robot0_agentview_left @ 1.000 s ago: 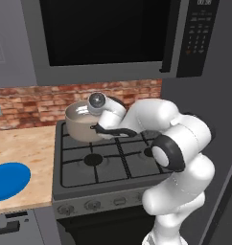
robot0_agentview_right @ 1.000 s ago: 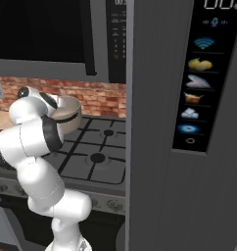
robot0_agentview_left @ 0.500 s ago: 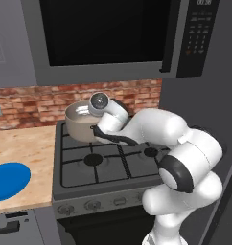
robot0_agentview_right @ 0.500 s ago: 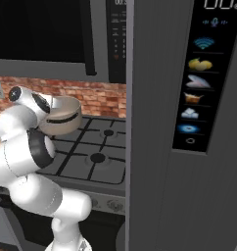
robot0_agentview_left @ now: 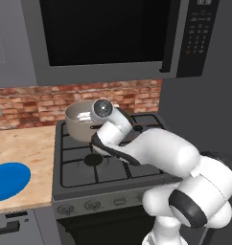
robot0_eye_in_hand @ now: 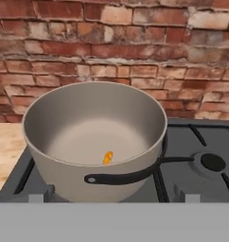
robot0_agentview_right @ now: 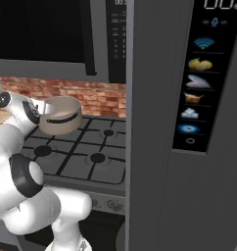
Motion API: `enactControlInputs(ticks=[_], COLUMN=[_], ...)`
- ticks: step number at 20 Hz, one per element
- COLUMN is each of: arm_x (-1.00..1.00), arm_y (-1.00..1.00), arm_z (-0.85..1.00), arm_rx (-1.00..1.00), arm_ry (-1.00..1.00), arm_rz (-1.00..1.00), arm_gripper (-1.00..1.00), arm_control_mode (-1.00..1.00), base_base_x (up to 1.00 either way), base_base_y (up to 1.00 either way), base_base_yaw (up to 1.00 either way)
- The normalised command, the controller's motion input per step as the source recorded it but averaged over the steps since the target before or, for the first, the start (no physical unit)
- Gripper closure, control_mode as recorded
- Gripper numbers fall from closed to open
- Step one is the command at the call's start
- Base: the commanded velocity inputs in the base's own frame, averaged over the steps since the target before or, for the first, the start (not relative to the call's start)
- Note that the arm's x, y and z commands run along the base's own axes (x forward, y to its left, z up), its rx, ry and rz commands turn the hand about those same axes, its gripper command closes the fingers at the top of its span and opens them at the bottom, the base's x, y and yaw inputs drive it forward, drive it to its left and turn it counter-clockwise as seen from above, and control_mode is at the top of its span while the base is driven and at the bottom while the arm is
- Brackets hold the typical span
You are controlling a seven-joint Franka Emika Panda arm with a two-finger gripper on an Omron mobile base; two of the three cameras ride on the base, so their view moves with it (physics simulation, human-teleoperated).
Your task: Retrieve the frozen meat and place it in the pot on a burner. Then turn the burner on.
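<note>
Right now the end effector is standing released, its jaws spread wide and grasping nothing. In the hand view it is looking straight at the pot (robot0_eye_in_hand: 95, 142), which is filling the middle of the frame. The frozen meat (robot0_eye_in_hand: 107, 158) is lying on the pot's floor toward the near wall, just below the frame's centre, a small orange-yellow morsel sitting apart from the end effector. The dark handle (robot0_eye_in_hand: 130, 176) is curving along the pot's near side and running off toward the right of the frame. The pot is sitting on a rear burner of the stove (robot0_agentview_left: 110, 167), at the upper left of the stovetop in the left base view, with the brick wall (robot0_eye_in_hand: 116, 52) running just behind it. In that view a blue plate (robot0_agentview_left: 7, 179) is lying on the counter (robot0_agentview_left: 24, 148) at the lower left of the frame, well apart from the pot. A microwave (robot0_agentview_left: 108, 33) is hanging above the stove, across the top of the frame.
</note>
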Motion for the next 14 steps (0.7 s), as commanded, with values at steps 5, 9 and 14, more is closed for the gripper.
enactControlInputs(ticks=[5,9,14], arm_x=[-0.66,-0.48,-0.61], arm_y=[-0.02,-0.06,-0.05], arm_z=[0.04,0.14,0.03], arm_rx=[0.0,0.0,0.0], arm_ry=[0.0,0.03,0.01], arm_rz=[0.0,0.0,0.0], arm_gripper=[-1.0,-1.0,-1.0], arm_control_mode=[-1.0,-1.0,-1.0], base_base_x=[0.0,0.0,0.0], base_base_y=[0.0,0.0,0.0], base_base_yaw=[0.0,0.0,0.0])
